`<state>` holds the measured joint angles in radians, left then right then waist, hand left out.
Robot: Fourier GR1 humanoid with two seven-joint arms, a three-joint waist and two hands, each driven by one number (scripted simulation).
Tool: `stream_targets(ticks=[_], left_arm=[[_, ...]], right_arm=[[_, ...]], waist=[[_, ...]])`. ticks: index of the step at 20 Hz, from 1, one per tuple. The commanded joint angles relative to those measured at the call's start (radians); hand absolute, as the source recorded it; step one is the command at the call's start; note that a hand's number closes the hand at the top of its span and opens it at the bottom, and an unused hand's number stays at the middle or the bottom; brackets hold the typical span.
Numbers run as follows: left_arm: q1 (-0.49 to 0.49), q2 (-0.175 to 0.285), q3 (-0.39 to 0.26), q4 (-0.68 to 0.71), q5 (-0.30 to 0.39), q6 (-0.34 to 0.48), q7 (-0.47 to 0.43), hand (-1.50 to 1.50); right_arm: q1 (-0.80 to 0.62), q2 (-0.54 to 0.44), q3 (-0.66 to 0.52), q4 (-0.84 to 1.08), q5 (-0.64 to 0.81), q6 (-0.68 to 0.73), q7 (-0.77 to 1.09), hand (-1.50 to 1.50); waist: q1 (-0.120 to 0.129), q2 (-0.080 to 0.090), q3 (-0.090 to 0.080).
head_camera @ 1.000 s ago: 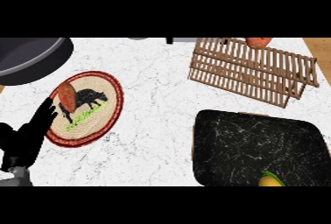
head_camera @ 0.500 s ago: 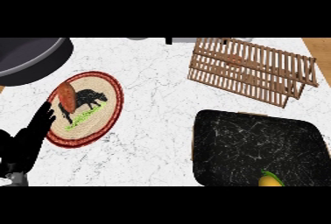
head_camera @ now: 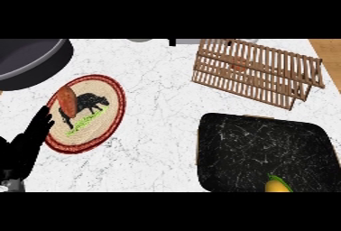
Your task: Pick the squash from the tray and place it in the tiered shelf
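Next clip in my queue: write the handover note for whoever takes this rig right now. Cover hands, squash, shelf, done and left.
Left hand: open, resting at the view's lower left by the red-rimmed woven plate, holding nothing.
Right hand: not in view.
Yellow-orange squash: on the black speckled tray, at its near edge.
Wooden slatted tiered shelf: beyond the tray.
Done: nothing yet.
Left: grasp squash, lift it, place it in the shelf.
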<state>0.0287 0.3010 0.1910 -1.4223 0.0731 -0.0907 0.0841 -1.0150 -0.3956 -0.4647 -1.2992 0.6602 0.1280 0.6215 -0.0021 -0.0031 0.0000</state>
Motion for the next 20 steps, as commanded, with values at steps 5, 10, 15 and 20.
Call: stream_targets(ticks=[5, 10, 15, 20], left_arm=[[0.023, -0.025, -0.007, -0.01, -0.02, 0.019, 0.001, 0.0], [0.011, 0.017, 0.033, -0.015, 0.018, -0.016, 0.033, 0.0], [0.019, -0.018, 0.018, -0.011, -0.001, 0.008, 0.007, 0.0], [0.048, -0.011, 0.046, -0.006, 0.013, 0.0, -0.014, 0.0]], right_arm=[[0.033, -0.124, -0.176, -0.245, -0.236, 0.136, 0.115, -1.5], [0.111, -0.298, -0.329, -0.348, -0.341, 0.281, 0.23, -1.5], [0.167, -0.507, -0.518, -0.308, -0.531, 0.505, 0.311, -1.5], [0.302, -0.658, -0.738, -0.225, -0.698, 0.683, 0.293, -1.5]], waist=[[-0.017, -0.006, 0.0], [-0.04, -0.01, 0.001], [-0.046, -0.01, 0.001], [-0.058, -0.013, 0.001]])
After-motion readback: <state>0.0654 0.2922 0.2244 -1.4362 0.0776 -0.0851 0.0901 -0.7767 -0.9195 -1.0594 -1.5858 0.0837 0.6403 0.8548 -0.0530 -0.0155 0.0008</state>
